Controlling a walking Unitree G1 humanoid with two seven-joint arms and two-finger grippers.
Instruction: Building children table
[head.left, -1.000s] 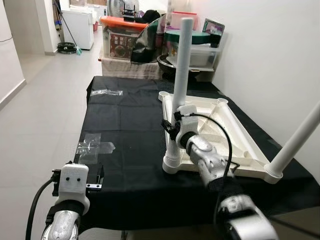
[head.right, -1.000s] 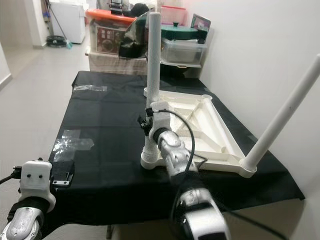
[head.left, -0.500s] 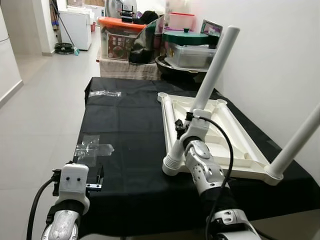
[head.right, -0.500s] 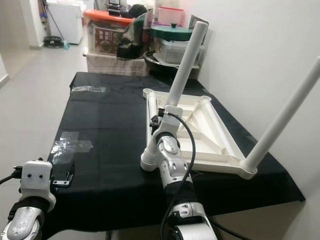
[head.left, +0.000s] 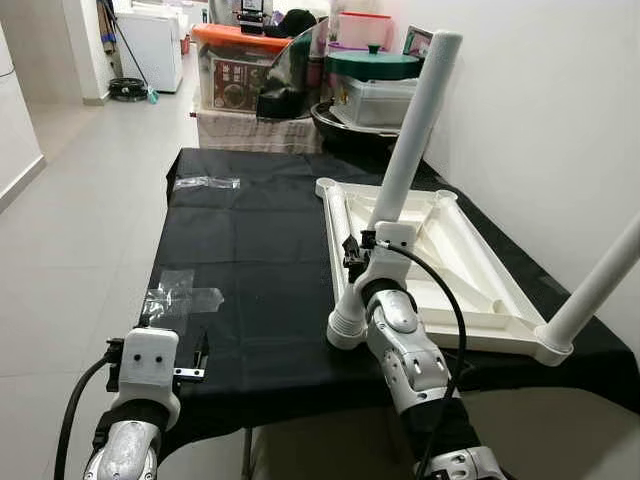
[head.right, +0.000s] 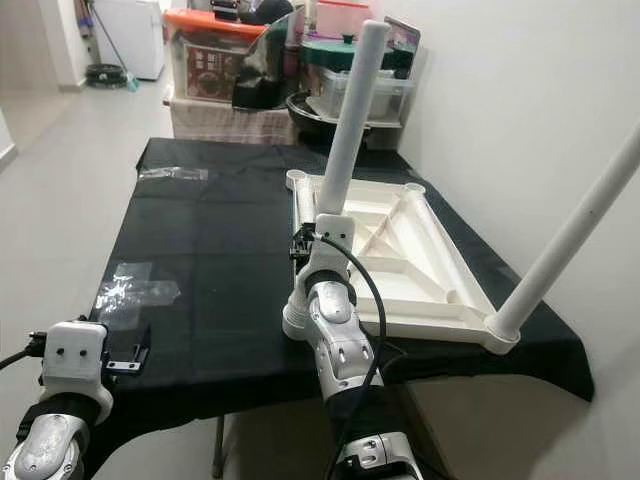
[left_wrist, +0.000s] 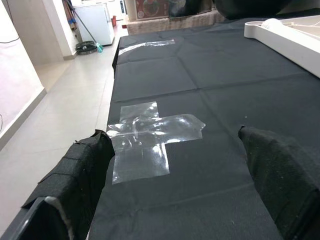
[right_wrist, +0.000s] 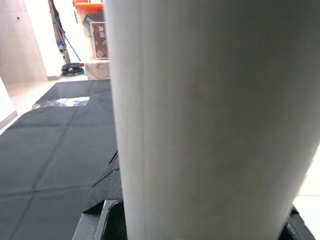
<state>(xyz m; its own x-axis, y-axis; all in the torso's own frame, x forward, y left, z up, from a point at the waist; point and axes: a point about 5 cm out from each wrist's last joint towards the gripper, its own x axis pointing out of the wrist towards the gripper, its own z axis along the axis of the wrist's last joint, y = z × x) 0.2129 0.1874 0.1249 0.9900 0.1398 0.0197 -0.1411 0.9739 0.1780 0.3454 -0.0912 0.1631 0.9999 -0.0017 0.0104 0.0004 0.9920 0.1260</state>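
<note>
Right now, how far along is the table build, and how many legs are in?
Done: one white leg stands in the near right corner socket of the upturned tabletop on the black cloth.
In hand: the right end effector grips a second leg, tilted in the near left socket.
Left: seating it, then the two far sockets. The left end effector is open and empty.

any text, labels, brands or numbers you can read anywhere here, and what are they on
No text can be read in these pictures.
The printed label on the orange-lidded storage box behind the black-covered table: pictures and print, too small and blurred to read.
The white tabletop, its white leg and the clear tape: no markings to be seen.
</note>
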